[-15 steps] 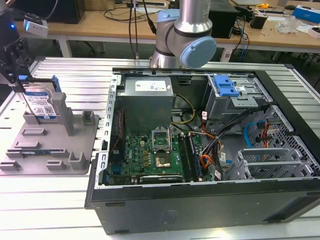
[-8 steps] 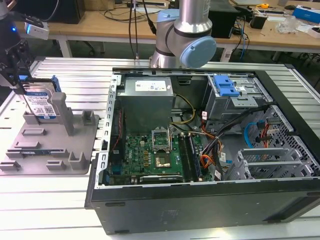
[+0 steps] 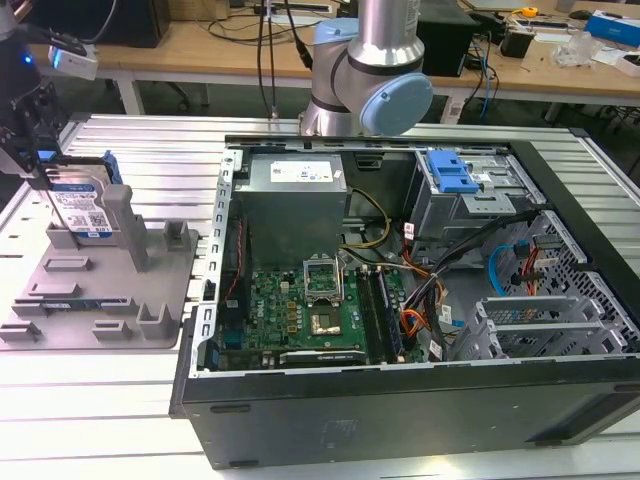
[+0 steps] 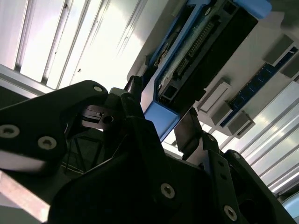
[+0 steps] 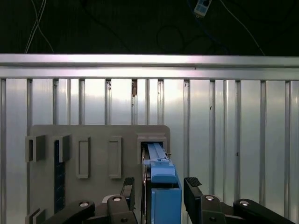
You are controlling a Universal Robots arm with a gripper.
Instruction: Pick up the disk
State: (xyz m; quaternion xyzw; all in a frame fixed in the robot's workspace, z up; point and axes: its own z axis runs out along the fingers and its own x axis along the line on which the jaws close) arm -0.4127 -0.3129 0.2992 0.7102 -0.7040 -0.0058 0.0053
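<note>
- The disk [image 3: 82, 205] stands on edge in a slot at the far end of the grey fixture [image 3: 110, 300], its white-and-blue label facing the camera in the exterior view. In the first wrist view its blue rail [image 5: 156, 156] runs along the upper edge.
- A tall grey post [image 3: 122, 215] rises just beside the disk on the exterior view's right, and a shorter post [image 3: 177, 236] stands further along. A dark blue strip [image 5: 60, 177] lies in another slot of the fixture, well apart from the disk.
- The fixture rests on the ribbed metal table [image 3: 90, 420]. Just beside it, on the exterior view's right, sits the open computer case [image 3: 400, 410] with its motherboard [image 3: 300, 300], grey power supply [image 3: 295, 185] and blue-tabbed drive cage [image 3: 450, 175].
- The robot arm [image 3: 375, 70] rises behind the case.
- Nothing lies across the top of the disk — the post crowds one end only.
- The tool [image 5: 160, 183] is over the slot, spread just wider than the disk, which lies between its two black fingers [image 4: 189, 130].
- The fingers sit close to the disk's faces; a thin light gap shows beside one of them in the second wrist view, so the tool straddles the disk without pinching it.
</note>
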